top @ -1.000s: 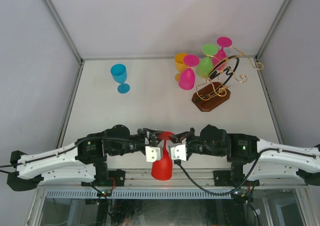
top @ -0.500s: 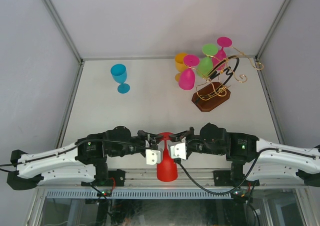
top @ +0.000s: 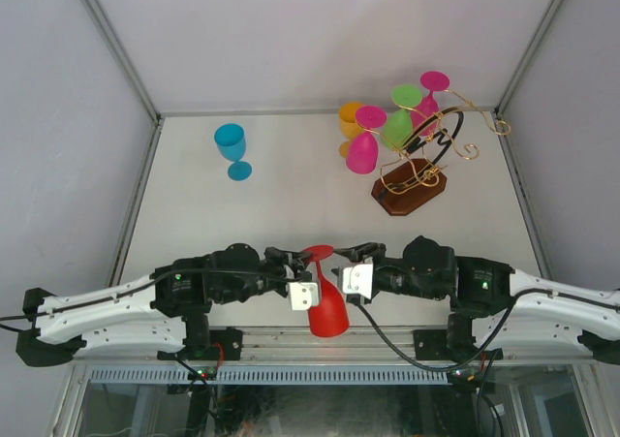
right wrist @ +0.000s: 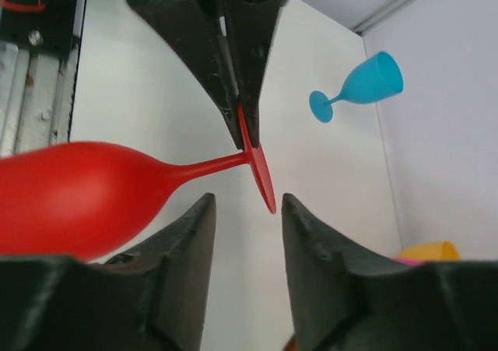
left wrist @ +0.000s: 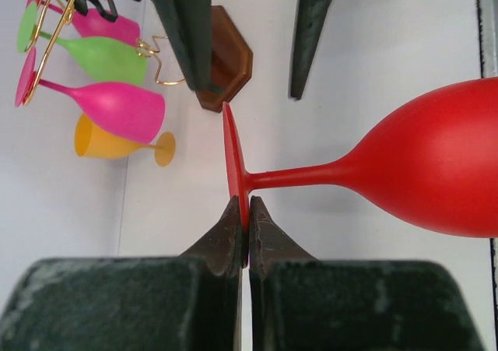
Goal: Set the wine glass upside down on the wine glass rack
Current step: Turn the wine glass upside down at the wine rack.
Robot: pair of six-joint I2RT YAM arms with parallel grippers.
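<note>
Item: red wine glass [top: 326, 309], at 6 o'clock of the table [top: 291, 200] in the top view, held between the two arms with its bowl toward the near edge and its foot away from it, well apart from the rack. Left gripper [left wrist: 247, 220]: jaws closed thin on the rim of the glass's foot. Right gripper [right wrist: 247, 205]: jaws parted, one on either side of the foot's opposite rim, gripping nothing. Wine glass rack [top: 411, 192]: gold wire on a brown wooden base, at 2 o'clock, carrying pink glasses [top: 361, 152] and a green glass [top: 397, 127] upside down. Orange glass [top: 350, 119]: upright just beside the rack. Blue glass [top: 231, 142]: upright at 11 o'clock.
</note>
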